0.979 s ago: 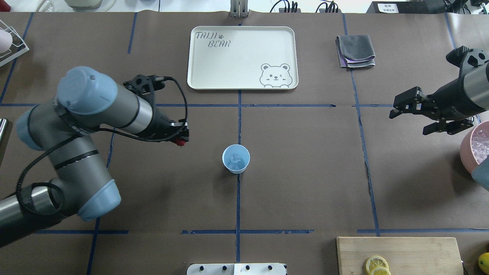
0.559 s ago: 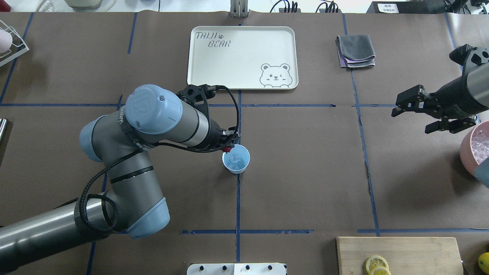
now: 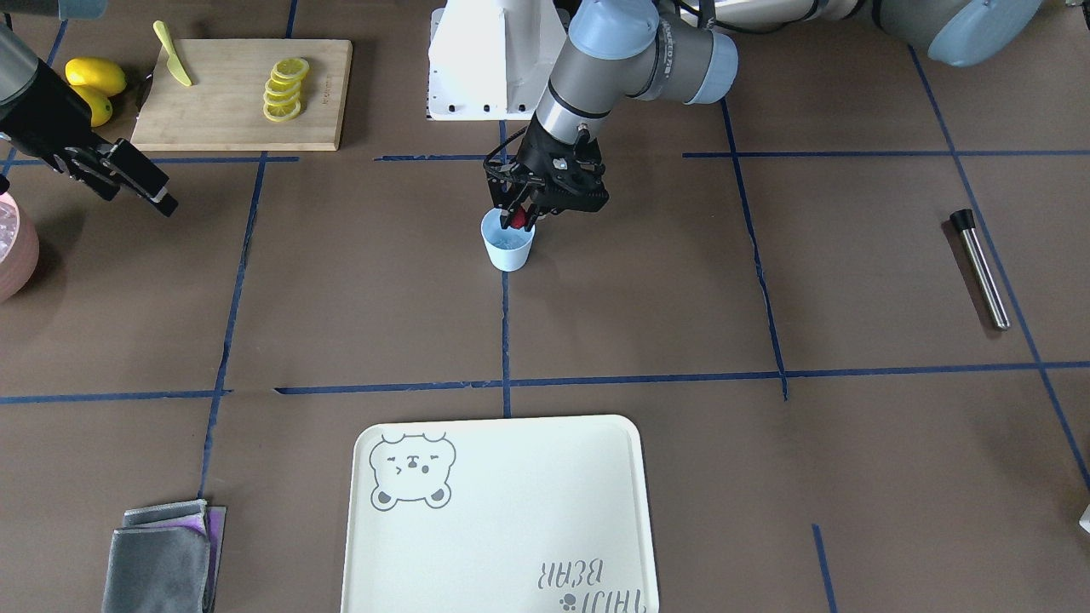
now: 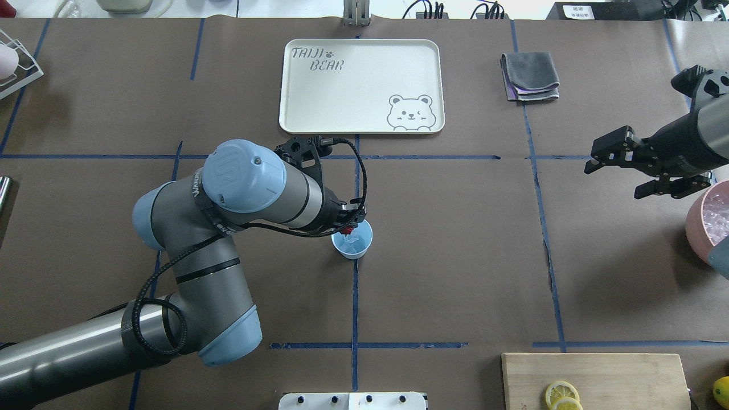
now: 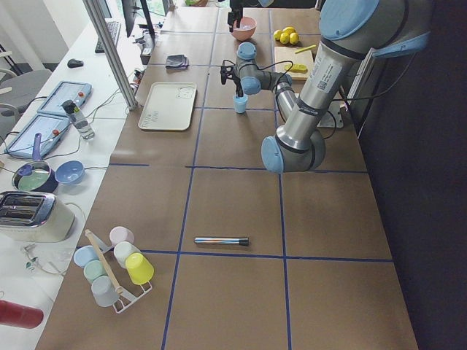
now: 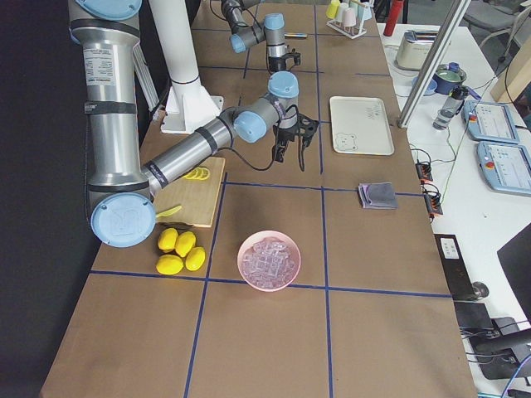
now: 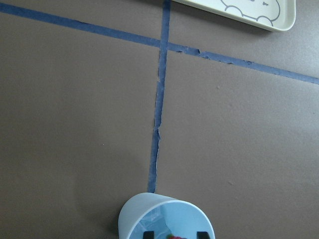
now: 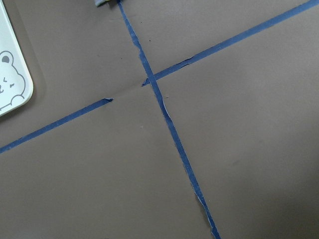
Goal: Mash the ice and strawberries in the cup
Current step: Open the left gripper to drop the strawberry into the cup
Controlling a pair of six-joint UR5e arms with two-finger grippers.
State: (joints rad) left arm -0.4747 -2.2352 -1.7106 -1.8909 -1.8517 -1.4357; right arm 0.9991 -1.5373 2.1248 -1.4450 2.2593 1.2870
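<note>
Pinches strawberry (image 3: 517, 220) in left gripper (image 4: 348, 229), at rim of cup (image 3: 508, 255). Stands upright on centre tape line, long axis vertical, mouth up, ice (image 4: 354, 245) inside. Shows right gripper (image 4: 613, 182) spread wide.

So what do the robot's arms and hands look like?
Both the left arm and the right arm are smooth grey metal tubes. The left one has rounded light blue caps at its joints, and a black cable loops along it. The left hand and the right hand are black, each with two blocky fingers.
</note>
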